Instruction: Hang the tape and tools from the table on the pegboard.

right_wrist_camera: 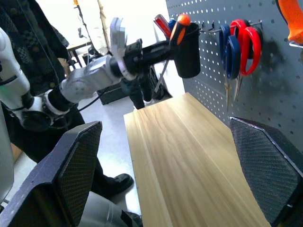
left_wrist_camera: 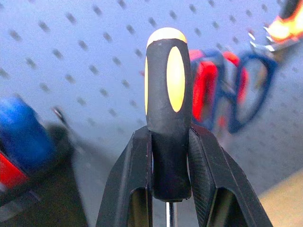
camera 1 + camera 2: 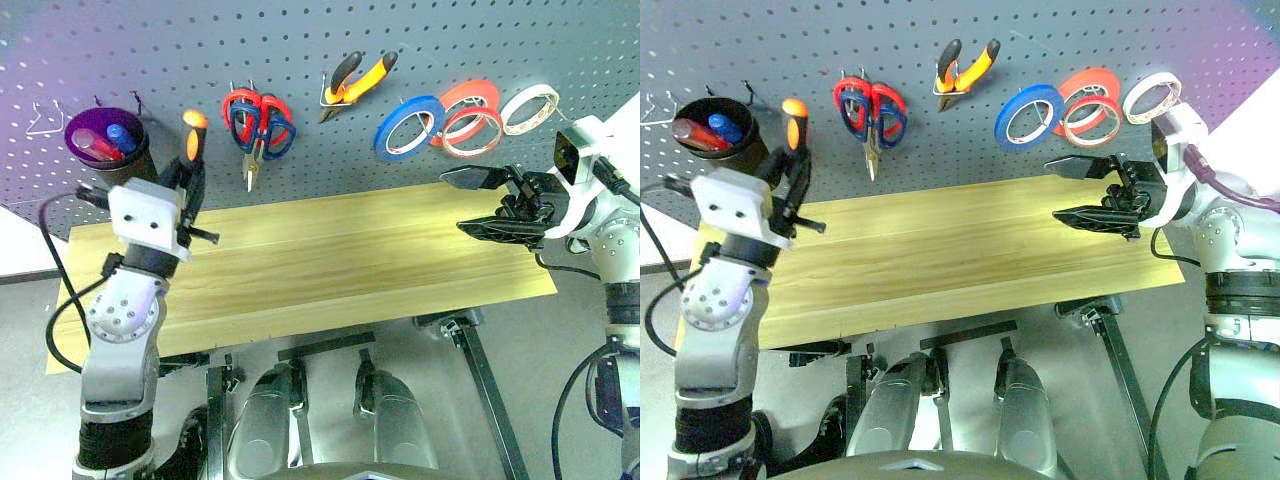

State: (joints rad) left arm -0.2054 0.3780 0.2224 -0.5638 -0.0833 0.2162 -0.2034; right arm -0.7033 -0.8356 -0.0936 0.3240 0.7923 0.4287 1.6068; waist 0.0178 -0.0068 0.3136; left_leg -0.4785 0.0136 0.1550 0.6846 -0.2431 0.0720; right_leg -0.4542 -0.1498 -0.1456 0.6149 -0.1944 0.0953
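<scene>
My left gripper [image 3: 189,178] is shut on the screwdriver [image 3: 193,140], its black-and-orange handle [image 2: 168,94] pointing up in front of the pegboard [image 3: 300,40], just right of a black cup [image 3: 110,145]. The steel shaft runs down between the fingers. My right gripper [image 3: 455,202] stands open and empty above the right end of the table [image 3: 340,260], pointing left. The pliers [image 3: 355,82], the dark blue scissors [image 3: 278,132] and the thin tape ring [image 3: 472,130] hang on the pegboard.
Red-handled scissors [image 3: 243,115] hang beside the blue ones. A blue roll [image 3: 408,127], a red roll [image 3: 468,97] and a white roll [image 3: 530,108] hang at the right. The cup holds pens. A person [image 1: 28,33] stands beyond the table's left end.
</scene>
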